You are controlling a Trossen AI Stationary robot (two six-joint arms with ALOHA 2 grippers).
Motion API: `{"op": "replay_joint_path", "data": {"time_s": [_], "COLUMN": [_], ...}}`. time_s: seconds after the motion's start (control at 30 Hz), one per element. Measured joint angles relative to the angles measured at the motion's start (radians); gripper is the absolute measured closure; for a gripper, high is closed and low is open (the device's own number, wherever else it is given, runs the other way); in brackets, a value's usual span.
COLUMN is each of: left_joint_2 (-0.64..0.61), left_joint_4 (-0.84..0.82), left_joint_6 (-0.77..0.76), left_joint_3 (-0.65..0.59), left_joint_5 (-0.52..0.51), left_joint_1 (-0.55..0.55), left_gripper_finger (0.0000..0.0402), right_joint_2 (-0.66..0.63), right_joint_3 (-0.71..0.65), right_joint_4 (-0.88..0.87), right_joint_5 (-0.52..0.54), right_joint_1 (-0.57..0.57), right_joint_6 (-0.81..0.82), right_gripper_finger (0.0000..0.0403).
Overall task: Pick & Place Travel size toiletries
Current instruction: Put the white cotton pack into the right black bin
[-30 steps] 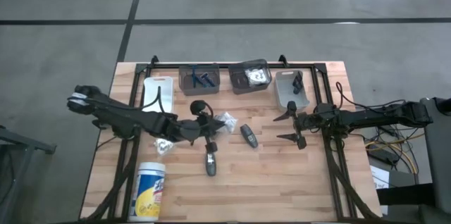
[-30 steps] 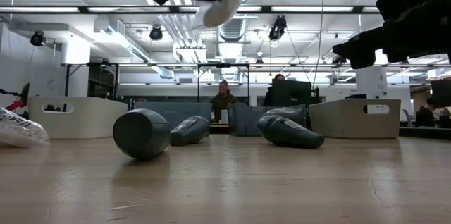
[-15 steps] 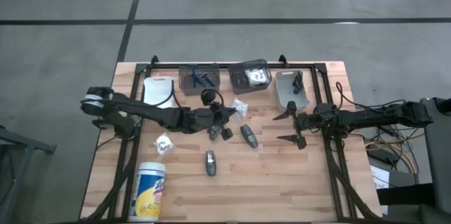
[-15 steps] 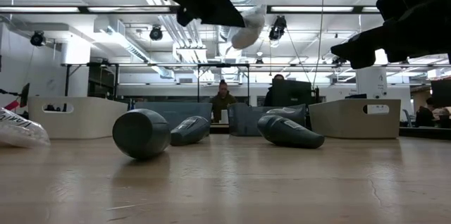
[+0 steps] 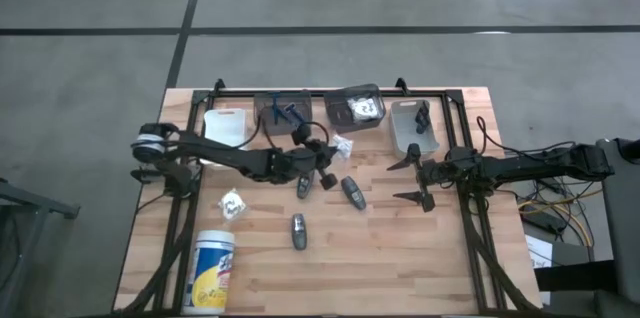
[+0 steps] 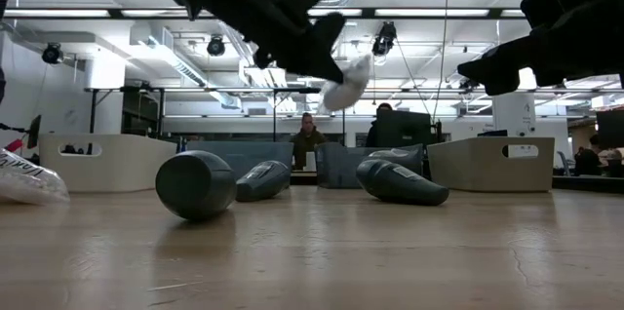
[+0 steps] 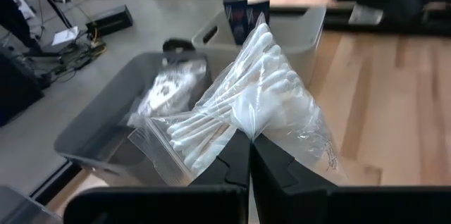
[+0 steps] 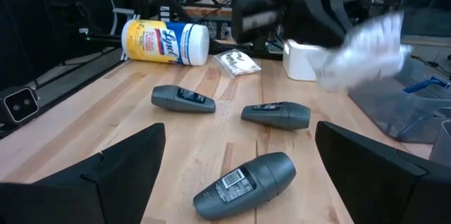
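My left gripper [image 5: 331, 152] hangs over the table's far middle, shut on a clear packet of white cotton swabs [image 7: 243, 104], just near of the clear bin [image 5: 357, 108] that holds other white packets. Three dark grey tubes [image 5: 304, 188] [image 5: 352, 191] [image 5: 298, 230] lie on their sides on the wood. Another white packet [image 5: 232, 204] lies flat on the left. Blue sticks sit in the grey bin [image 5: 282, 110]. My right gripper [image 5: 412, 179] waits open on the right, well above the table. My left gripper pinches the swab packet between its two fingers [image 7: 232, 164] at the packet's lower edge [image 7: 248, 131]. The packet is lifted clear of the table [image 6: 346, 81] and sticks out past the fingertips toward the clear bin.
A white bin [image 5: 225, 128] and a grey bin with a black piece [image 5: 413, 123] flank the two middle bins along the far edge. A tall white canister [image 5: 212, 270] lies at the near left. People sit in the room behind [image 6: 309, 135].
My left gripper has carried the swab packet from over the table's middle toward the far edge and to the right, closing on the clear bin, staying shut. The tubes and the other packet have not moved.
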Motion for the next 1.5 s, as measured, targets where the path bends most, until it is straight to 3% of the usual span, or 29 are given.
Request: {"op": "replay_joint_path", "data": {"time_s": [0.37, 0.6, 1.17, 1.5], "left_joint_2": [0.151, 0.183, 0.102, 0.000], "left_joint_4": [0.052, 0.074, -0.007, -0.001], "left_joint_6": [-0.001, -0.003, -0.023, 0.053], "left_joint_3": [0.000, 0.000, -0.001, -0.051], "left_joint_5": [0.000, 0.001, 0.021, 0.042], "left_joint_1": [0.034, 0.035, 0.004, -0.057], "left_gripper_finger": [0.0393, 0.0352, 0.0234, 0.0220], "right_joint_2": [0.000, 0.000, 0.000, 0.000], "right_joint_3": [0.000, 0.000, 0.000, 0.000], "right_joint_4": [0.000, 0.000, 0.000, 0.001], "right_joint_5": [0.000, 0.000, 0.000, 0.000], "right_joint_1": [0.000, 0.000, 0.000, 0.000], "right_joint_6": [-0.001, 0.001, -0.001, 0.001], "right_gripper_finger": [0.0039, 0.0039, 0.0039, 0.0039]}}
